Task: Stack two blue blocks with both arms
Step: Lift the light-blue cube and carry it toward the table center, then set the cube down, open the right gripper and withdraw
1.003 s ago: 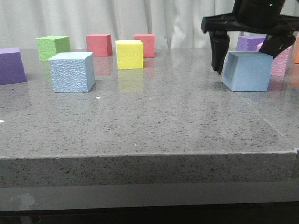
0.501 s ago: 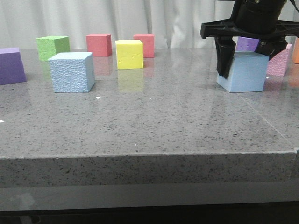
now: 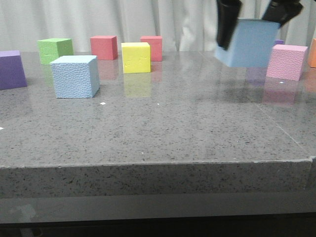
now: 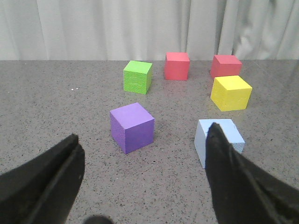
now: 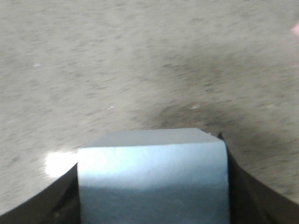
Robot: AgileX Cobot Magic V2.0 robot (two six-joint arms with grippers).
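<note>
Right gripper [image 3: 253, 19]: clamped on blue block [image 3: 249, 43] (clear of table [image 3: 163, 128]). Left gripper [image 4: 142, 154]: spread wide, empty, second blue block [image 4: 212, 135] near.

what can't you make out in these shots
- Right gripper: front view's top edge cuts off everything above its jaws.
- Held blue block: underside hidden; right wrist view is motion-blurred.
- Other blue block: partly behind a left gripper finger in left wrist view.
</note>
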